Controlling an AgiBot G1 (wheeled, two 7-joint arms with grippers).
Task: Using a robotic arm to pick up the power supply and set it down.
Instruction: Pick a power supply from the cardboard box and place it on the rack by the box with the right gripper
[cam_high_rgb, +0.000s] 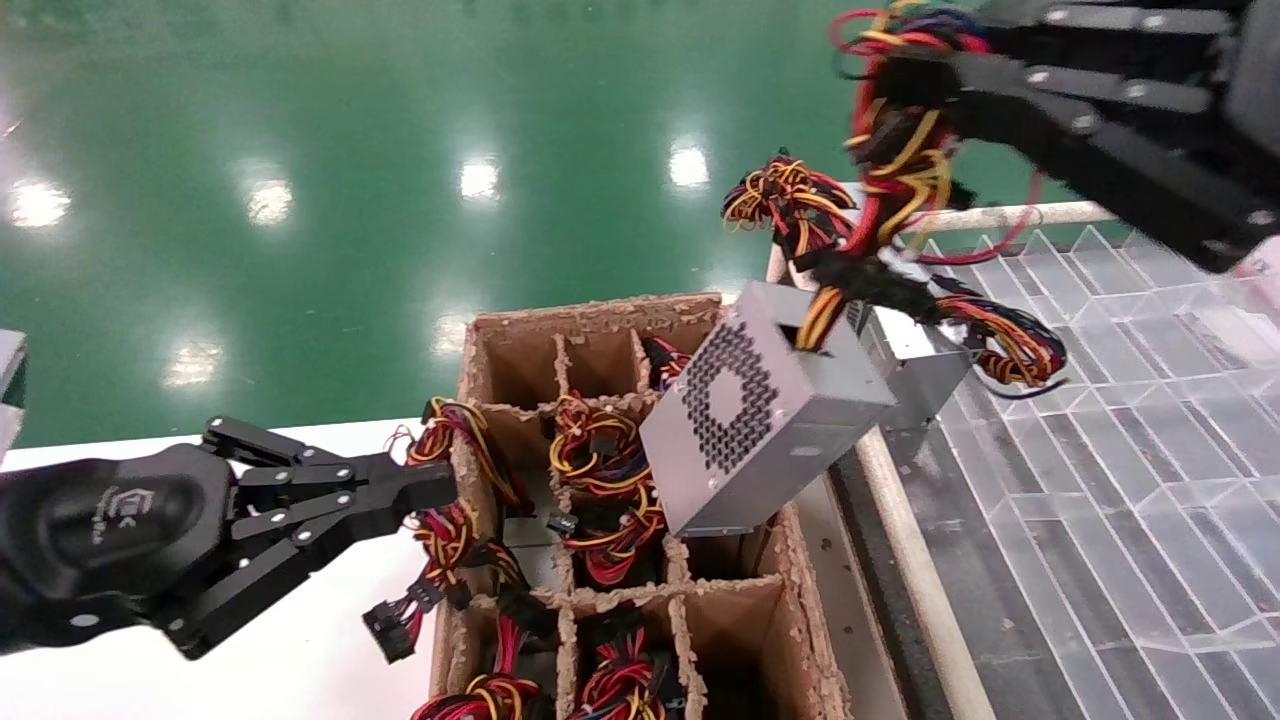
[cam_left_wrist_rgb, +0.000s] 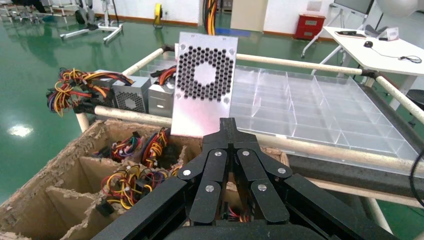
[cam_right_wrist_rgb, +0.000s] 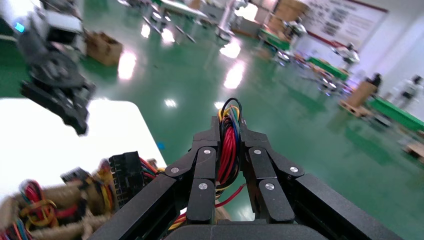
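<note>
The power supply (cam_high_rgb: 765, 415), a silver box with a perforated vent grille, hangs tilted in the air over the back right cells of the cardboard divider box (cam_high_rgb: 600, 315). Its red, yellow and black wire bundle (cam_high_rgb: 895, 160) runs up into my right gripper (cam_high_rgb: 900, 75) at the top right, which is shut on those wires (cam_right_wrist_rgb: 229, 150). The right wrist view shows the bundle pinched between the right gripper's (cam_right_wrist_rgb: 229, 131) fingers. My left gripper (cam_high_rgb: 440, 487) is shut and empty beside the box's left wall. In the left wrist view the power supply (cam_left_wrist_rgb: 204, 85) hangs just beyond the left gripper (cam_left_wrist_rgb: 229, 125).
The cardboard box (cam_left_wrist_rgb: 65, 165) holds several wire bundles in its cells. A clear plastic divider tray (cam_high_rgb: 1100, 400) lies to the right behind a pale rail (cam_high_rgb: 905, 540). Other silver supplies (cam_left_wrist_rgb: 131, 95) stand at its back left corner. A white table (cam_high_rgb: 300, 660) lies under the left arm.
</note>
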